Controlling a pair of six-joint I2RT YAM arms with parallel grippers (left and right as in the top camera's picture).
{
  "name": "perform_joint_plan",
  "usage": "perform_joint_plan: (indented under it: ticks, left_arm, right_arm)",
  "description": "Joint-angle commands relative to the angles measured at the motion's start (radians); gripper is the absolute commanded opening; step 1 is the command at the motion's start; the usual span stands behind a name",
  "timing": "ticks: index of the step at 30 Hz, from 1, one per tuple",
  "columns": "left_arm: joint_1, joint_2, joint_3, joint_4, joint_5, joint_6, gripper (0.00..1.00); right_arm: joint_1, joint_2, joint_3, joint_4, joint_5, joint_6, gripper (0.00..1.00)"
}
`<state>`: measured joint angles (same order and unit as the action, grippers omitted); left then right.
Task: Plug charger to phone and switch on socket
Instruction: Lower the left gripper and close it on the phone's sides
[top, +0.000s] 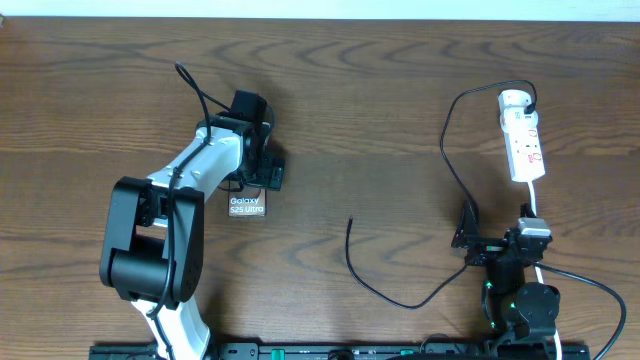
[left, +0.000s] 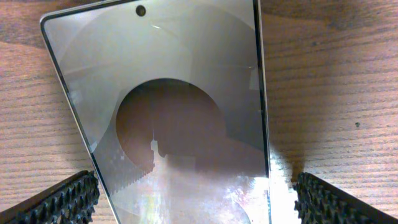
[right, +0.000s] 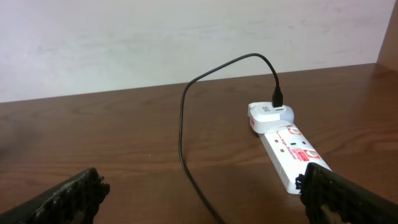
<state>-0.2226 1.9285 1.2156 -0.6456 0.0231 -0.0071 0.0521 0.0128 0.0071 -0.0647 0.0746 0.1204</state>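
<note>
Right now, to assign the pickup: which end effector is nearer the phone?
Left. The left end effector straddles the phone; the right end effector is far off, by the socket.

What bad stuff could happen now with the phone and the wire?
The phone lies flat inside the open left pincer, so closing might skid it away instead of gripping it. The charger has its loose tip lying free, held by nothing, and such a thin cable may slip when pinched. Tugging it hard could drag the socket, since its other end is plugged in there.
</note>
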Motion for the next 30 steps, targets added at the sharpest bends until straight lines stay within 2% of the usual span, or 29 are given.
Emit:
perform_joint_plan:
  ticks: [1,6,30]
  left_arm:
    - [0.003,0.014,-0.021,0.005,0.001,-0.029,1.00]
    - [0.003,0.014,-0.021,0.011,0.046,-0.032,1.00]
    - [0.003,0.014,-0.034,0.012,0.044,-0.032,1.00]
  right_arm:
    - [0.008,-0.006,-0.002,-0.005,-0.005,-0.014,0.99]
    - [0.008,-0.006,-0.002,-0.005,-0.005,-0.013,0.99]
    - [0.008,-0.006,-0.002,-0.005,-0.005,-0.013,0.99]
